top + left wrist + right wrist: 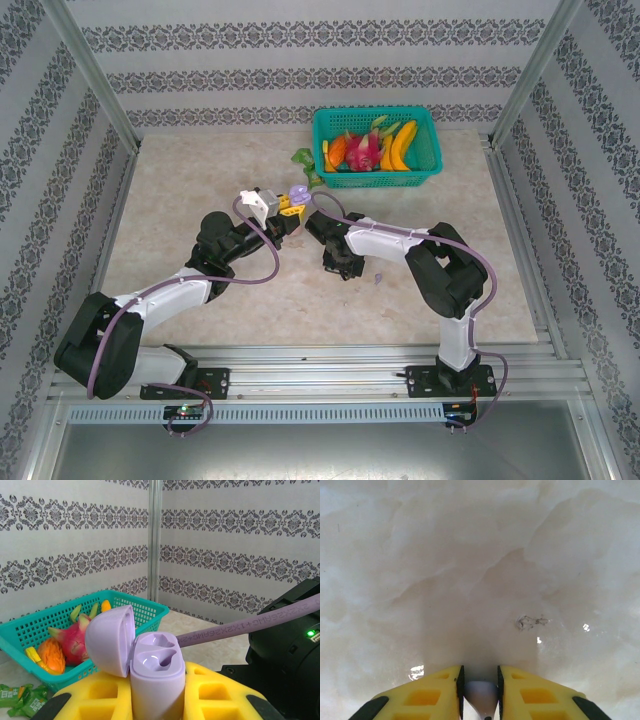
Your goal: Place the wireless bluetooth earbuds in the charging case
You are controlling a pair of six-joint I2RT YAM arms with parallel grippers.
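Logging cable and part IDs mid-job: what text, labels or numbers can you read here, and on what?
Purple cable: a line of printed characters, upside down, too blurred to quote.
Green packets: white marks, too small to read.
Nothing else is lettered.

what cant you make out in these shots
Right wrist view: the pale piece in the right tool is cut off by the bottom edge, so I cannot tell whether it is an earbud.
Top view: the purple speck on the table is too small to identify.
Left wrist view: the base of the purple case is hidden by the left tool and the bottom edge.
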